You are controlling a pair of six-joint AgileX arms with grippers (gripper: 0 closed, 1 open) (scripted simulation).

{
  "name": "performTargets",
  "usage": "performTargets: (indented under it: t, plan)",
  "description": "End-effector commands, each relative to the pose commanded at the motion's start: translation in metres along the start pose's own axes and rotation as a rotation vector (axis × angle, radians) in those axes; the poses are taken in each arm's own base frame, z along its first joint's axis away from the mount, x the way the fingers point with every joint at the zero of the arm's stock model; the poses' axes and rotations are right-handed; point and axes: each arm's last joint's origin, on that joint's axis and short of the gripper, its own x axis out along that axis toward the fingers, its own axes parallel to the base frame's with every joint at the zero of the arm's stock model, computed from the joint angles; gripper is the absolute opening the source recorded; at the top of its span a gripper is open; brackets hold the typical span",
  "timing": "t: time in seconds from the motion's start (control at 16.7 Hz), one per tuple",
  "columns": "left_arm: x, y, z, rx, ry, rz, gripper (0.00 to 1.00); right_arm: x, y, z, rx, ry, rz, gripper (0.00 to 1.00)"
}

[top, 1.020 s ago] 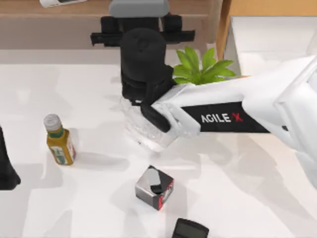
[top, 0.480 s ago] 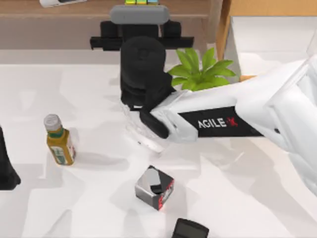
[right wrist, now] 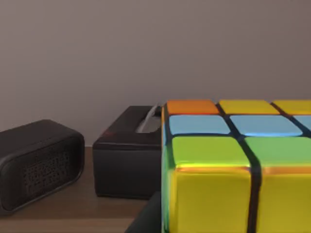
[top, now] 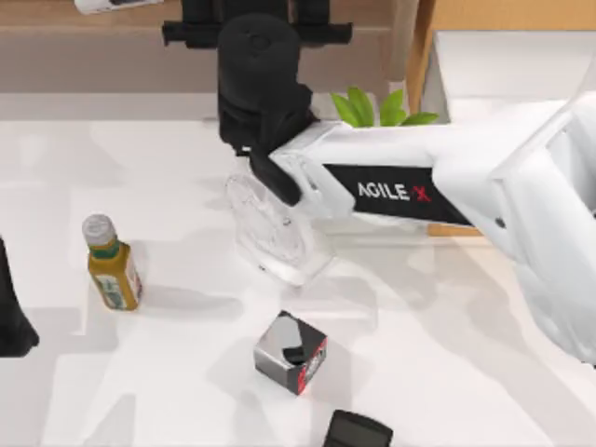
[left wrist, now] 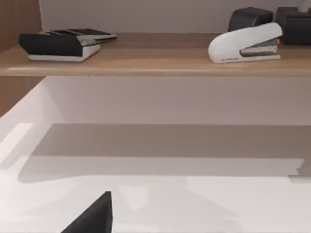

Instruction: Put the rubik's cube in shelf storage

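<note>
The rubik's cube point(right wrist: 233, 165), with yellow, green, blue and orange squares, looms close in the right wrist view over the wooden ledge point(right wrist: 73, 213) of the shelf storage point(top: 47, 17). My right gripper point(top: 256, 19) reaches over that ledge at the back centre of the table and is shut on the cube. The cube is beyond the top edge of the top view. I cannot tell whether the cube touches the ledge. My left gripper point(top: 9, 317) stays parked at the table's left edge.
On the table stand a green-label bottle point(top: 112, 264), a small white fan point(top: 270, 233), a grey, black and red box point(top: 291, 352) and a plant point(top: 382, 109). A white stapler point(left wrist: 245, 42), a black speaker point(right wrist: 39, 162) and a black box point(right wrist: 129, 155) sit on the shelf. A white-lined drawer point(top: 494, 65) is at the back right.
My right arm has moved toward the back of the table, carrying the cube over the shelf ledge. The left arm has not moved.
</note>
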Motion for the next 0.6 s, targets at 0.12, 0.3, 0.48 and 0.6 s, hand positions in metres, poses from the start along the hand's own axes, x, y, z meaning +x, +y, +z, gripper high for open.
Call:
performTargets:
  t: [0.12, 0.3, 0.48, 0.6]
  plan:
    - [0.000, 0.000, 0.000, 0.000, 0.000, 0.000, 1.00, 0.017, 0.000, -0.003, -0.004, 0.003, 0.001, 0.00]
    - [0.000, 0.000, 0.000, 0.000, 0.000, 0.000, 1.00, 0.037, -0.002, -0.009, -0.012, 0.012, 0.003, 0.00]
    - [0.000, 0.000, 0.000, 0.000, 0.000, 0.000, 1.00, 0.047, -0.004, -0.014, -0.017, 0.019, 0.005, 0.00]
    - [0.000, 0.000, 0.000, 0.000, 0.000, 0.000, 1.00, 0.047, -0.004, -0.014, -0.017, 0.020, 0.005, 0.00]
